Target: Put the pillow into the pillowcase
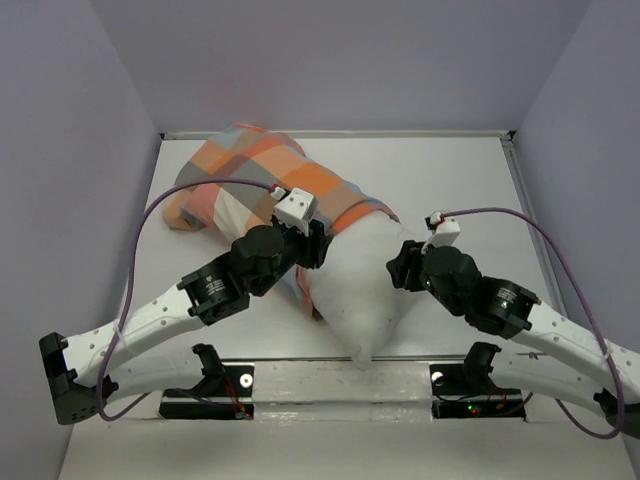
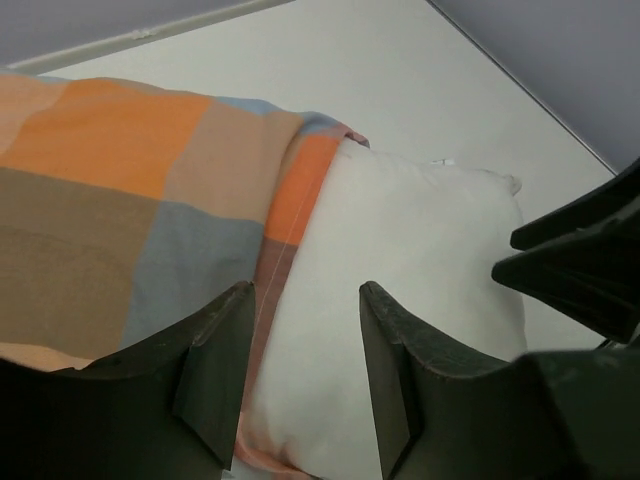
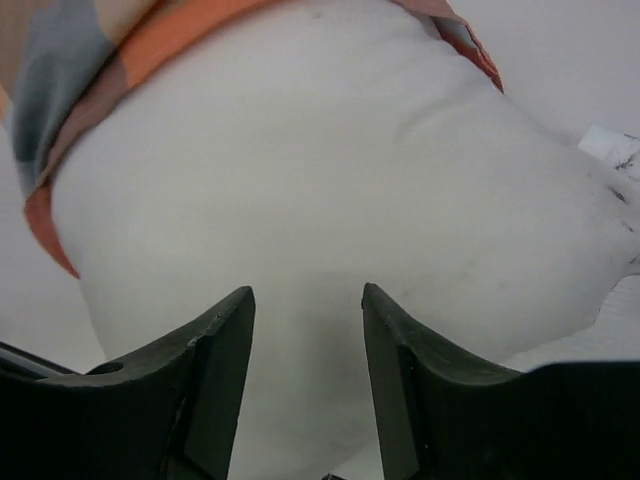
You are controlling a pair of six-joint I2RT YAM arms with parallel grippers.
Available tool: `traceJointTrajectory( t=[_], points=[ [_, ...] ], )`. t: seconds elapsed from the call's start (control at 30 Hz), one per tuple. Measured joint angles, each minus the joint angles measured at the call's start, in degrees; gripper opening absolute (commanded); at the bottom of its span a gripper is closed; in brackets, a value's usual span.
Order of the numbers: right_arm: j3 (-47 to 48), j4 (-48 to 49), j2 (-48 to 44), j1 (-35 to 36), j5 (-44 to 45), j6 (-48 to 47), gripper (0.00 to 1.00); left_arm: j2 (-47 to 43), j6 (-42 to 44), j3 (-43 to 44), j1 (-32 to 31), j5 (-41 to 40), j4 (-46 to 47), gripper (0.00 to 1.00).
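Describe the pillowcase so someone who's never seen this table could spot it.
Start at the white table. Toward its far left lies the pillowcase, partly drawn over the plain white pillow. It is the only checked fabric: orange, blue, grey and peach squares.

The left arm (image 1: pixel 170 310) reaches forward and inward, with the left gripper (image 2: pixel 305 300) tipped down and its jaws partly apart. The right arm (image 1: pixel 545 322) angles in to face it. The right gripper (image 3: pixel 305 300) shows a similar gap, though whether it grips anything is hard to tell.
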Motion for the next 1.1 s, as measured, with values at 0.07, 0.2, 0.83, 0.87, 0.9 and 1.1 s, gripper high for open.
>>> traceJointTrajectory(
  t=[0.07,0.2,0.83,0.87,0.9,1.1],
  points=[
    [-2.71,4.35,0.90,-5.70,-5.51,-0.61,0.40,-2.05,-0.15,-2.25,-0.72,-1.46,1.36,0.56],
    [-7.26,9.18,3.96,-14.08,-14.80,-1.49,0.25,-3.17,-0.20,-6.34,-2.95,-2.82,2.36,0.56],
    [-2.54,24.79,15.04,-30.80,-31.32,-8.59,0.01,3.82,1.42,-10.10,-3.30,-10.01,4.61,0.69],
    [-2.45,24.85,14.75,-30.80,-31.69,-8.85,0.01,4.63,1.79,-10.10,-3.30,-10.75,4.66,0.66],
    [-2.43,24.83,14.34,-30.80,-32.13,-8.98,0.01,5.42,2.08,-10.10,-3.30,-11.34,4.66,0.66],
    [-2.43,24.24,10.86,-30.80,-34.67,-9.33,0.01,9.68,2.69,-10.10,-3.30,-14.49,4.59,0.50]
  ],
)
